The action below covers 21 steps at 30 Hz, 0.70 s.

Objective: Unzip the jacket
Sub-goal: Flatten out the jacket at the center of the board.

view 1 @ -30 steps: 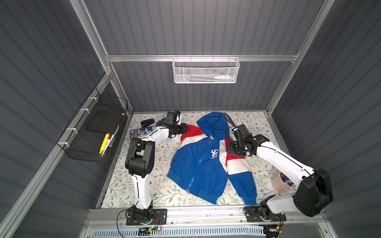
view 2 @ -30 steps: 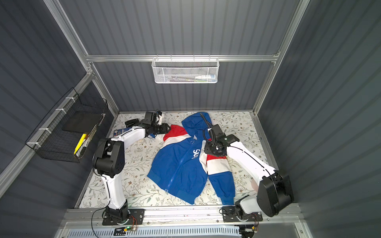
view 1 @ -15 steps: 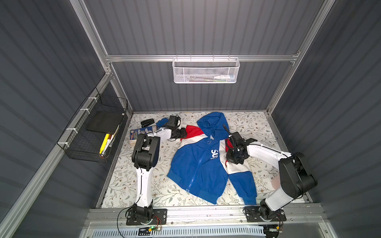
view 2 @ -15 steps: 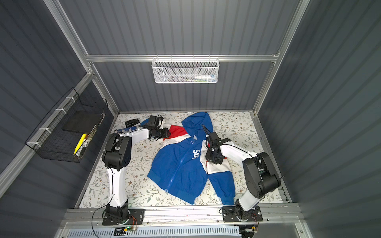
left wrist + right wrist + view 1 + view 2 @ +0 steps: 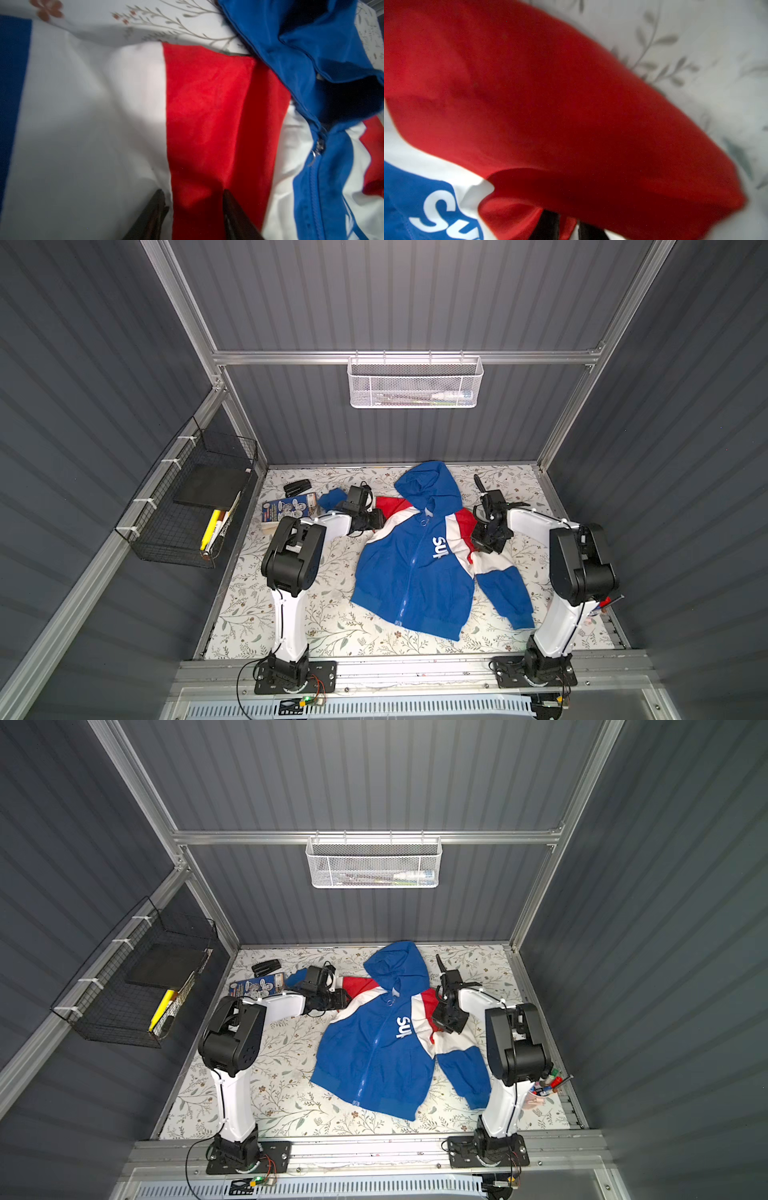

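In both top views the jacket lies zipped mid-frame; the white basket, upper centre, holds pens, the wire basket, left, a yellow marker; left wrist: left gripper straddles a red fold, clamped or not I cannot tell; right wrist: right gripper pinches red cloth.

Both top views look steeply down, sharing the whole floral-printed table; wrist views hug the blue-red-white hooded jacket.

jacket 1 | arms 2 | grippers 2 | wire baskets 2 | booklet 1
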### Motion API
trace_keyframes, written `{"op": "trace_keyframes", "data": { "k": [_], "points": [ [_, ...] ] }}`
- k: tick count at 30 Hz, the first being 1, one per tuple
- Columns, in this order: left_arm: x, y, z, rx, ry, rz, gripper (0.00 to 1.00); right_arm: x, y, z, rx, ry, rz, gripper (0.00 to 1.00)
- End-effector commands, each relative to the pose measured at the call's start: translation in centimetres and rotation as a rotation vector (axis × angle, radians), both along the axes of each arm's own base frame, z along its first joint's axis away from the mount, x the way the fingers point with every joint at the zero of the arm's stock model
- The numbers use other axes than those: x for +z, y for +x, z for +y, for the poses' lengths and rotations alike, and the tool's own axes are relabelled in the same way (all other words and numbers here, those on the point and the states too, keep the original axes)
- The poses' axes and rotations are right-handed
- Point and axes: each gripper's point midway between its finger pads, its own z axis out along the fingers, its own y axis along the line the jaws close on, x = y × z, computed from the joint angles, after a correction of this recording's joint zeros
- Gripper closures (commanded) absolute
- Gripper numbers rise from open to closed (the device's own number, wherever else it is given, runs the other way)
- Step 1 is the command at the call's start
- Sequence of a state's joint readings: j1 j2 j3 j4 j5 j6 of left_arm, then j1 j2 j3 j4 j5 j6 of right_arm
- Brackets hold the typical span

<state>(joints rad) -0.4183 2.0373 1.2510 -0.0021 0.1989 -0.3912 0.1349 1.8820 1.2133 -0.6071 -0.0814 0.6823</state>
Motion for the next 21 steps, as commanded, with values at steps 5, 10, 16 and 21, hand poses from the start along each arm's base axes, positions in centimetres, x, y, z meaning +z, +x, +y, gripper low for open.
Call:
{"op": "trace_keyframes", "data": {
  "k": [5,10,16,21],
  "points": [
    [-3.8,-10.1,-4.7,-0.036,-0.012,0.252,0.53,0.5,5.4,-2.8,0.012,-0.015,-0.039,0.8],
    [0.0,-9.9,-4.9,-0.009,-0.033,0.172,0.44,3.8,7.7,-2.0,0.059,-0.001,-0.153,0.75],
    [8.4,-7.0,-0.1,0.189,-0.028,0.006,0.17,10.2,6.5,2.0,0.263,-0.1,-0.346,0.63],
    [9.6,-5.7,8.0,0.348,-0.018,-0.04,0.2,12.2,2.9,7.8,0.452,-0.074,-0.455,0.62]
  ]
}}
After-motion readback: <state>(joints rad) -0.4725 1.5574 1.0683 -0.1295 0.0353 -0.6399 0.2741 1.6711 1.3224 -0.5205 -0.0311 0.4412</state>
